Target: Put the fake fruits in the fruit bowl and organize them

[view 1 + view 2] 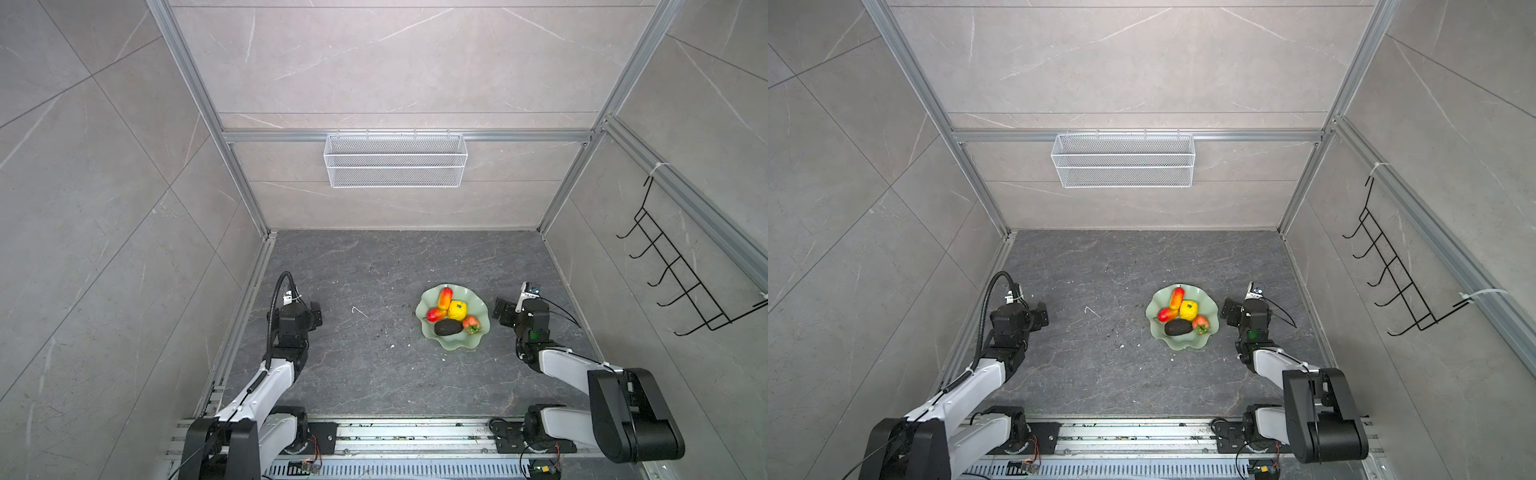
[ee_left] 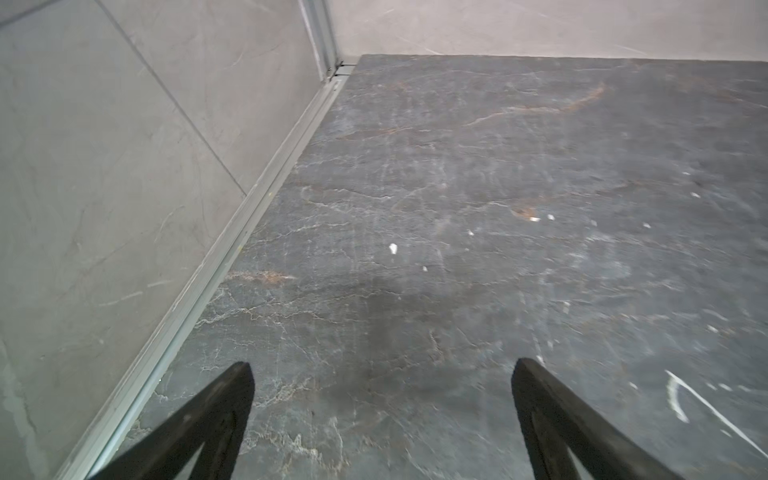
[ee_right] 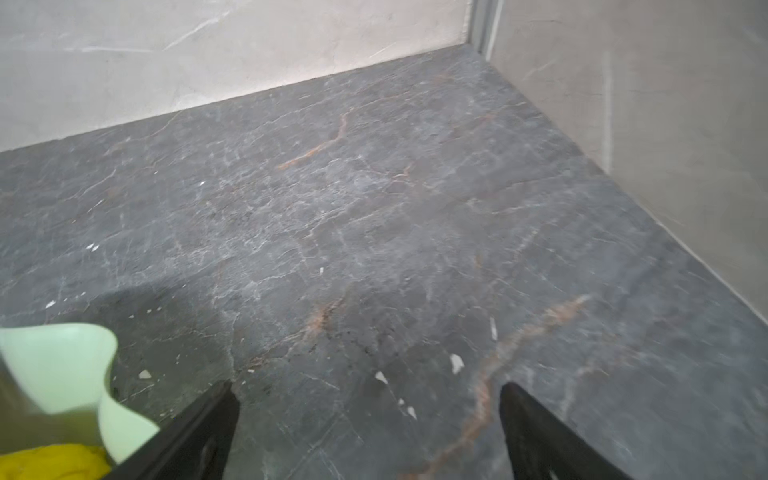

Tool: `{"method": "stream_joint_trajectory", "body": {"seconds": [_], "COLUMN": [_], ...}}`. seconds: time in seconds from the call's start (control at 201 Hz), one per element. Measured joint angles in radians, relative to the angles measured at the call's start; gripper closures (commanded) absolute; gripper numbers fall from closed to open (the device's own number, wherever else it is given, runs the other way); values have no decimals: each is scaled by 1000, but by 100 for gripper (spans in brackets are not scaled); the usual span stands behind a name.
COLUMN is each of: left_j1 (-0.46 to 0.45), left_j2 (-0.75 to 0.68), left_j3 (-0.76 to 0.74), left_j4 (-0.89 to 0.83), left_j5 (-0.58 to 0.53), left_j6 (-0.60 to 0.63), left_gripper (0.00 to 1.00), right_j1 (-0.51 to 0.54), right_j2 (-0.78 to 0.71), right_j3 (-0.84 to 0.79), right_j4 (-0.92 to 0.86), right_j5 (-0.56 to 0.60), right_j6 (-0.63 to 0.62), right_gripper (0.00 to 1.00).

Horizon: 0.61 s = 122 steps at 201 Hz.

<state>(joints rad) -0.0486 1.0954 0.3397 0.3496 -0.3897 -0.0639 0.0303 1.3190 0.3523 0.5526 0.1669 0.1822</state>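
Nearest: rail (image 1: 415,434) along near edge of table (image 1: 374,374). At left, left gripper (image 2: 380,370) spread wide, empty, above bare table. At right, right gripper (image 3: 370,390) also released, empty, just right of fruit bowl (image 1: 453,343). Bowl sits right of table centre, holding far red-orange fruit (image 1: 445,297), left red-orange fruit (image 1: 436,314), yellow round fruit (image 1: 457,310) mid, avocado (image 1: 448,327) near side, strawberry (image 1: 471,324) beside avocado, near right.
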Motion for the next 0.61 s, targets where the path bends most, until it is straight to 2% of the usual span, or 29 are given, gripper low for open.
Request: {"method": "stream_joint_trajectory", "body": {"seconds": [0.075, 0.159, 0.289, 0.418, 0.608], "left_j1": [62, 104, 120, 112, 109], "left_j2": [97, 205, 362, 384, 402], "left_j3": [-33, -25, 55, 57, 27], "left_j4": [115, 169, 227, 322, 393], "left_j5": [30, 75, 179, 261, 313], "left_j6": [-7, -11, -4, 13, 24], "left_gripper": [0, 1, 1, 0, 0], "right_j1": [0, -1, -4, -4, -3], "right_j2": [28, 78, 172, 187, 187], "right_j3": [14, 10, 13, 12, 12], "right_j4": [37, 152, 214, 264, 290], "right_j5": [-8, -14, -72, -105, -112], "right_j6": [-27, -47, -87, -109, -123], "right_gripper": [0, 0, 0, 0, 0]}}
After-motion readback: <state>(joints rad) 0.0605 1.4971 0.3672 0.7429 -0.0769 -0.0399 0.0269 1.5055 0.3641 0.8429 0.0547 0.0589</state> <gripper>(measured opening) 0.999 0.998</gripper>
